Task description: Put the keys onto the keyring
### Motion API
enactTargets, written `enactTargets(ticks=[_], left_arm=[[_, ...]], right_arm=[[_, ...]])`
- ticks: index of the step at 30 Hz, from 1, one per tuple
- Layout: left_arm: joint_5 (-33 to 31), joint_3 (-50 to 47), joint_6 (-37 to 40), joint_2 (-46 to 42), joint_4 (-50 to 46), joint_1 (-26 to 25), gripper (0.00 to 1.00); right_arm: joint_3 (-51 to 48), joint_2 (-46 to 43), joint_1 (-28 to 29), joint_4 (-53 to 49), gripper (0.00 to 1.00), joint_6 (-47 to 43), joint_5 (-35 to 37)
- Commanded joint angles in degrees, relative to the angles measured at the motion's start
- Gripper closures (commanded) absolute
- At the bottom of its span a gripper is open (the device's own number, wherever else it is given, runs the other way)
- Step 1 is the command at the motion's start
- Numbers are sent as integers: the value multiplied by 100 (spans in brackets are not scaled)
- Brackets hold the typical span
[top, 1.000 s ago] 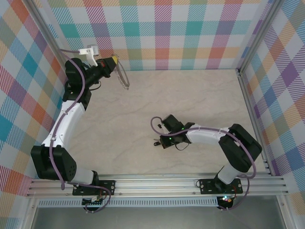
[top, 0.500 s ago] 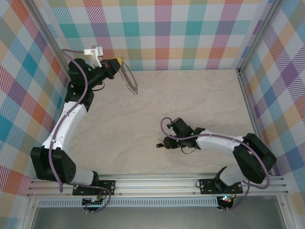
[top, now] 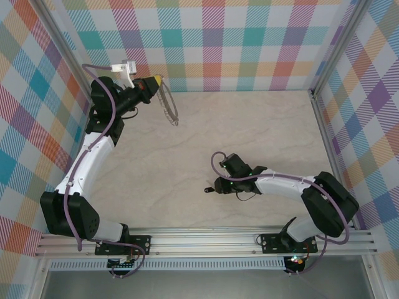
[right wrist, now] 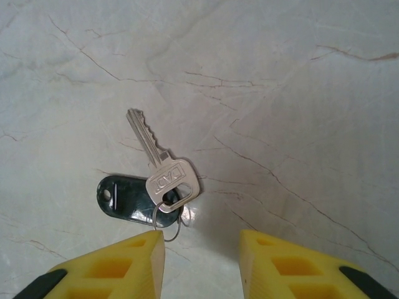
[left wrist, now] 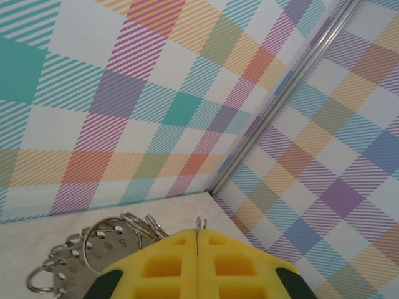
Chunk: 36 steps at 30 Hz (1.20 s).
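Pale marbled desk (top: 262, 124) carries a small silver key with black oval tag (right wrist: 163, 171) before the half-parted, empty right pincer (right wrist: 202, 240); left pincer (top: 153, 83) clamps the thin silver beaded keyring hoop (top: 167, 109).

The left end effector (left wrist: 197, 237), jaws pressed together, pinches the keyring (left wrist: 93, 252), plaid walls (left wrist: 124, 93) beyond.

The left arm (top: 87, 156) extends toward the far-left corner with its wrist raised. The left gripper (top: 154, 81) has its fingers pressed fully together, clamping the keyring (top: 168, 112). The right arm (top: 283, 184) reaches low toward the table centre, wrist pitched downward. The right gripper (right wrist: 202, 261) has its fingers parted.
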Motion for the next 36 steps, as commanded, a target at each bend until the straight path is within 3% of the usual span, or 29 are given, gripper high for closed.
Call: enactTargets(ticks=[1, 24, 36], left_arm=[[102, 40, 101, -37, 202, -58, 100], [125, -26, 133, -68, 203, -58, 100], [125, -49, 120, -64, 220, -58, 100]], right_arm=[[280, 157, 29, 139, 65, -28, -141], [545, 727, 51, 171, 75, -135, -230], [538, 668, 57, 112, 89, -186, -186]])
